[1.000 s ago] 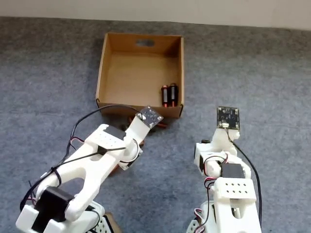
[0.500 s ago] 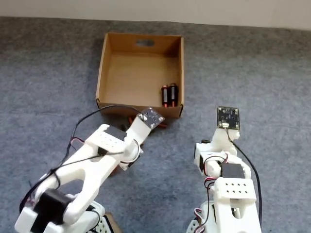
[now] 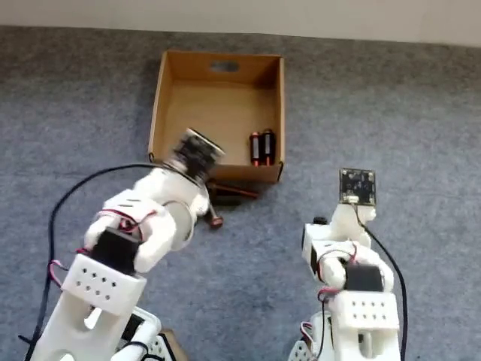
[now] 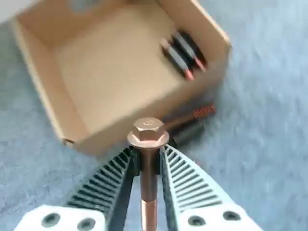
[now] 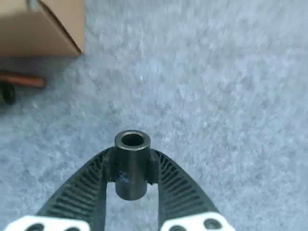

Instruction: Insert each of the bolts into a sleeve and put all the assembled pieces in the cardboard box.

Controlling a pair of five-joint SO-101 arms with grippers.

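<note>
Currently the left claw [image 4: 147, 152] pinches a copper hex-head bolt [image 4: 148, 136] near the brown cardboard box [image 4: 41, 86] and the right claw [image 5: 131, 157] pinches a black cylindrical sleeve [image 5: 131, 167]; misaligned axes at mating could jam or dislodge either.

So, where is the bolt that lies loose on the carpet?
In the left wrist view, the loose bolt lies on the carpet just outside the cardboard box's front wall, toward its right end, beside a black sleeve.

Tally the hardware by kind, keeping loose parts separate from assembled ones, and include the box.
Loose bolts: 2
Loose sleeves: 2
Assembled pieces: 2
Cardboard box: 1
Total: 7
</note>
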